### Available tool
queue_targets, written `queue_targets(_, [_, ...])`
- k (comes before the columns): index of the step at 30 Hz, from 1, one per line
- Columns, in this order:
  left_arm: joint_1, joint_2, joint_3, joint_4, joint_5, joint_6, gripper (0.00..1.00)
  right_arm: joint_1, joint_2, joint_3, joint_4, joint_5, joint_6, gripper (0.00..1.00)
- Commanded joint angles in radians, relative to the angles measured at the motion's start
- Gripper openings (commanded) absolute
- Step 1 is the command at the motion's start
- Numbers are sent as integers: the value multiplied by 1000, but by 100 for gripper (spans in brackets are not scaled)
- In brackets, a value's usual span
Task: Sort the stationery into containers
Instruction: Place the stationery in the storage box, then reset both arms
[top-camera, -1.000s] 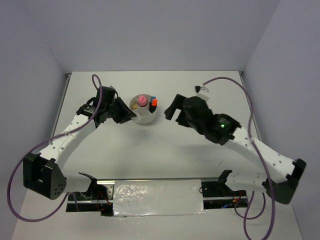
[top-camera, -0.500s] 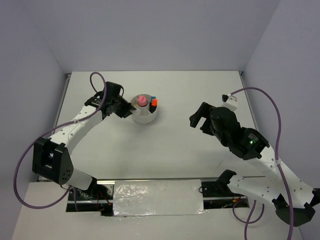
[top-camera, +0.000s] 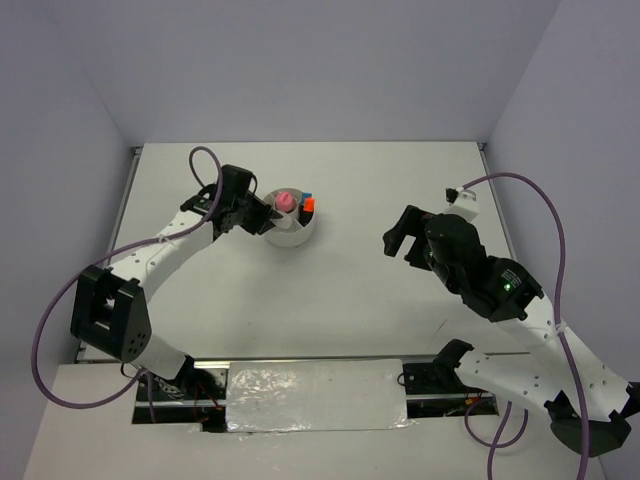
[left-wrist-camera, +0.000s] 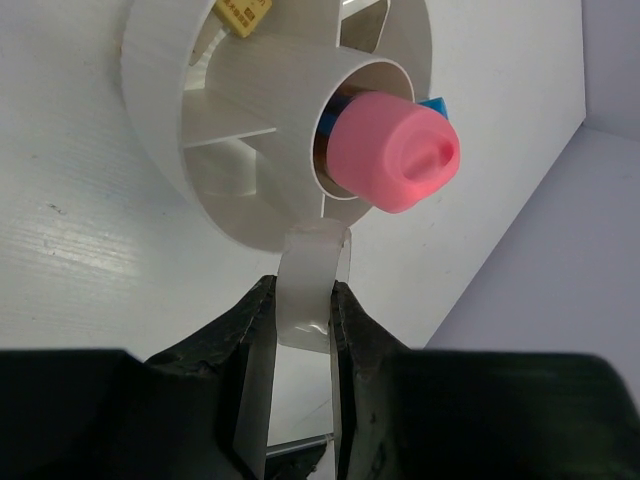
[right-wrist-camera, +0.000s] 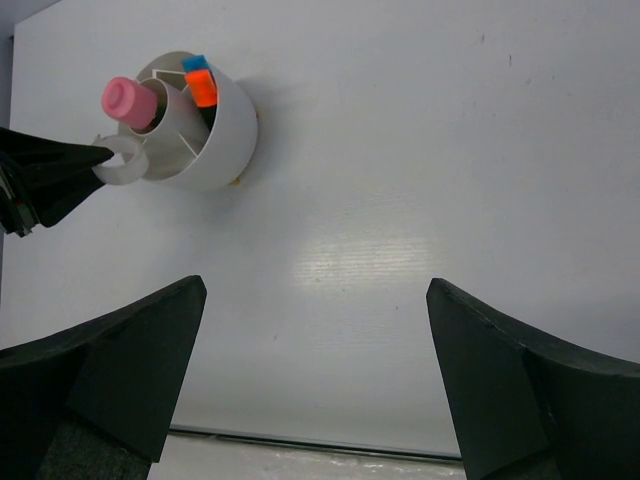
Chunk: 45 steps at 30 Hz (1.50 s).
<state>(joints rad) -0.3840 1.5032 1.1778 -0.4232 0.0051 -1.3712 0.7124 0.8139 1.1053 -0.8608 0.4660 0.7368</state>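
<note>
- Clear plastic, the tape ring (left-wrist-camera: 312, 262) is clamped between the fingers of the left hand (left-wrist-camera: 300, 320), which press on its two flat sides. Most of its curve sticks out ahead of the fingertips.
- Holding it by the sides probably leaves the free arc leading, so the ring can go over a wall edge-first and drop when the fingers part.
- Directly ahead of the left hand, the ring's front edge meets the rim of the white tub (left-wrist-camera: 150, 100). I cannot tell whether it touches the rim or hangs just above it.
- Beyond the ring, the pink tube (left-wrist-camera: 395, 150) stands upright in the tub's central well.
- A tan eraser (left-wrist-camera: 243, 12) lies in an outer compartment farther ahead and to the left.
- A blue cap (right-wrist-camera: 194, 63) and an orange cap (right-wrist-camera: 204, 90) poke up on the tube's far side from this hand.
- The ring seems meant for the outer compartment nearest the fingertips, with release being the step in hand.
- The right hand (right-wrist-camera: 312, 330) has its fingers wide apart and grips nothing. It hangs over bare counter (right-wrist-camera: 400, 150), well apart from the tub, likely to keep out of the left arm's way.
</note>
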Motion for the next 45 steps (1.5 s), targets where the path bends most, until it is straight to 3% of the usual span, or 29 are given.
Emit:
queue_targets(1, [-6,15,-6,32,1,-29,14,-8,-12,4,26,7,-33,100])
queue_targets(7, [-9,25,-17,37,-1,-31,15,-17,-9,1,40,-4,-45,100])
queue_targets(15, [-12,40,-46,55,-1,-38,25,-27,-10,2,51,-15,-54,100])
queue_targets(18, [-13,48,-60,64,-27,-42,32,-30,-13,10,45,-13,-57,100])
queue_targets(22, [-16,61,-47,49,-25,-37,54,-30,-25,13,40,-9,-57,100])
queue_targets(25, [-19,60,-37,44,-27,-39,63,-30,-38,11,34,-6,-57,100])
queue_targets(33, [-23,13,19,-3,-40,-13,76,-31,-35,24,32,-3,-71,100])
queue_targets(35, [-27,-9,83,-38,-69,56,78,-36,-32,36,26,14,-89,100])
queue_targets(38, [-33,-20,265,-214,-175,245,86,-37,-35,76,25,20,-157,100])
queue_targets(39, [-36,-24,352,-301,-245,349,97,-40,-38,88,22,25,-180,100])
queue_targets(40, [-39,-31,393,-352,-288,388,99,-39,-41,103,7,23,-226,100])
queue_targets(45, [-42,-173,474,-497,-505,628,99,-39,-7,295,-145,68,-306,100])
